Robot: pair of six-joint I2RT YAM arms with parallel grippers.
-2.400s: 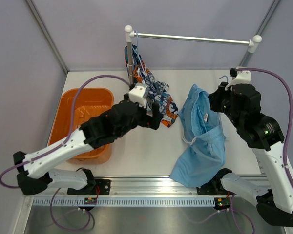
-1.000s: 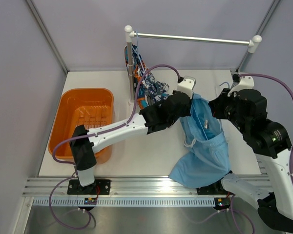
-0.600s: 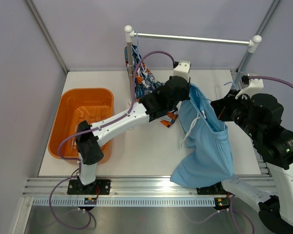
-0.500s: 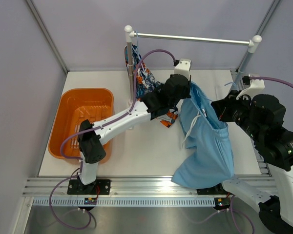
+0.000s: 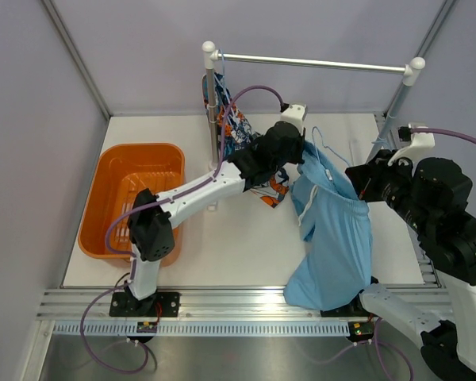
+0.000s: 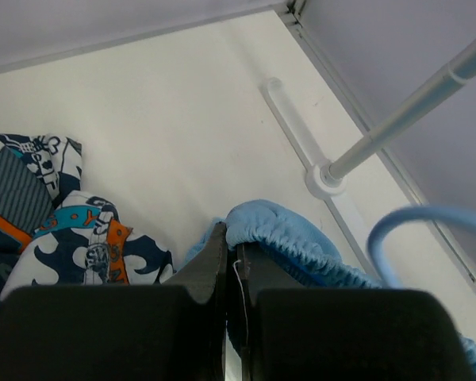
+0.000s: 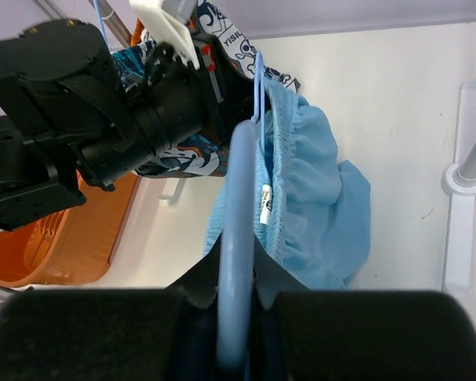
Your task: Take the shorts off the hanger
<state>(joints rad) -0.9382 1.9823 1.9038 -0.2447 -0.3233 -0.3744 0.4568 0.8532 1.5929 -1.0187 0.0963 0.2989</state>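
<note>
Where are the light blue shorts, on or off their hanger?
On: the light blue shorts hang from the blue hanger that the right gripper holds up.

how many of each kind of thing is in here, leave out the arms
shorts: 2 (light blue shorts, printed shorts)
hangers: 2 (light blue hanger, hooked hanger on the rail)
orange bin: 1
clothes rail: 1
total: 6

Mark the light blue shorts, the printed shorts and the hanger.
light blue shorts [image 5: 337,238]: top view, middle of the hanging cloth.
printed shorts [image 6: 91,230]: left wrist view, teal patch.
hanger [image 7: 238,206]: right wrist view, its thick blue bar.
</note>
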